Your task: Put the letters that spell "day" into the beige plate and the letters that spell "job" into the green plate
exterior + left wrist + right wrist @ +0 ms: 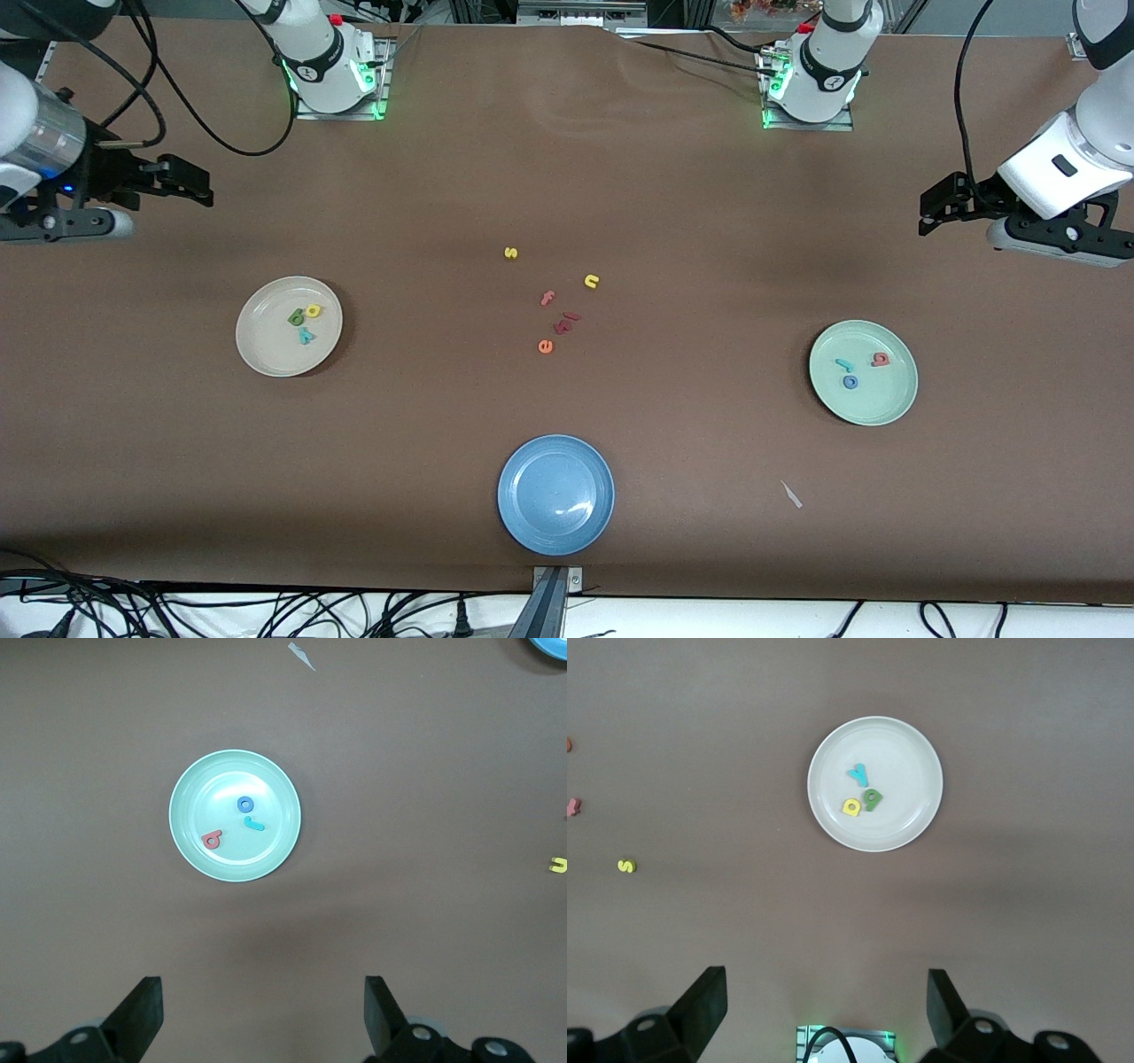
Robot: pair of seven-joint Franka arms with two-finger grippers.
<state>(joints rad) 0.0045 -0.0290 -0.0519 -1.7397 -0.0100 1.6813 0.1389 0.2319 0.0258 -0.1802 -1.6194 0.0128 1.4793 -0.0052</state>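
Table (567, 177): brown surface, with the two arms' bases along its edge farthest from the front camera.
Blue plate (555, 494): lay nearest the front camera, nothing in it.
Beige plate (289, 326): sat toward the right arm's end and held yellow "a", green "d" and teal "y" (306, 335), close together.
Green plate (863, 372): sat toward the left arm's end and held teal "j" (844, 364), blue "o" (850, 382) and red "b" (880, 359).
Right gripper (182, 177): hung high over its end of the table, fingers apart, nothing between them; the beige plate lay below, nearer the front camera.
Left gripper (941, 206): hung high over its own end, fingers apart and empty; the green plate lay below, nearer the front camera.
Leftover letters: yellow "m" (510, 252), yellow "n" (592, 281), salmon "f" (547, 298), orange "e" (545, 346) and dark red pieces (567, 322) lay mid-table, well apart from both plates.
Judgement: both words looked sorted, so no further reach seemed needed.
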